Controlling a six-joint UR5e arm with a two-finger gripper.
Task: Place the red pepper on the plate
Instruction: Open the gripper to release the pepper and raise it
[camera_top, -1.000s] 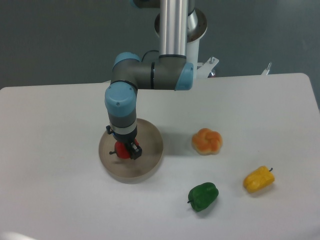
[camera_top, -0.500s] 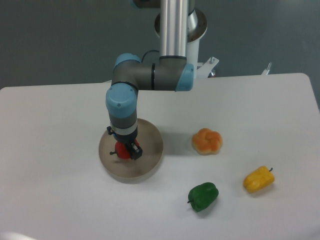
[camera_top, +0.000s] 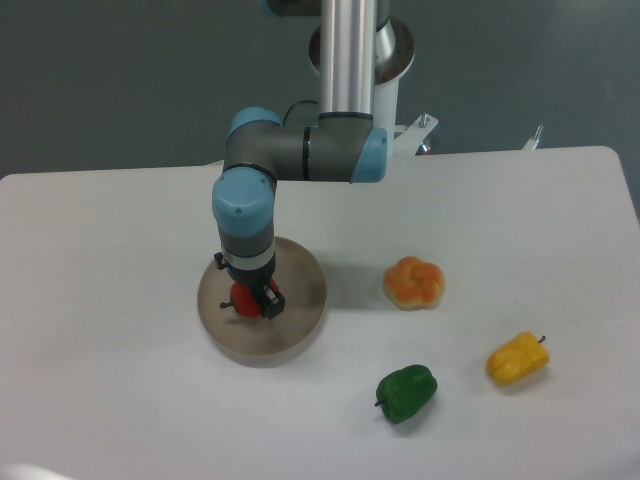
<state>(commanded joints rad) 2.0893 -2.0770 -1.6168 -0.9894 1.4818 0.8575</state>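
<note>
Pepper: red pepper (camera_top: 244, 299) sits low over the plate (camera_top: 300, 300), left of its centre; we cannot tell whether it rests on the surface or hangs just above it.
Claw: claw (camera_top: 256, 299) points straight down over the plate and appears clamped on the red pepper, with dark fingers either side of the red body.
Change: across the last second we see almost none; the wrist has crept very slightly, and pepper and claw stand in the same spot over the plate.
Meaning: we judge the carry finished and the descent at or near its end; only the release and the lift away are left.
Caution: we judge that a round, glossy pepper may roll once freed, though the low rim should check it.
Others: orange bread roll (camera_top: 414, 282), green pepper (camera_top: 406, 392) and yellow pepper (camera_top: 518, 359) lie on the table (camera_top: 520, 220), well apart from the plate and unmoved.
</note>
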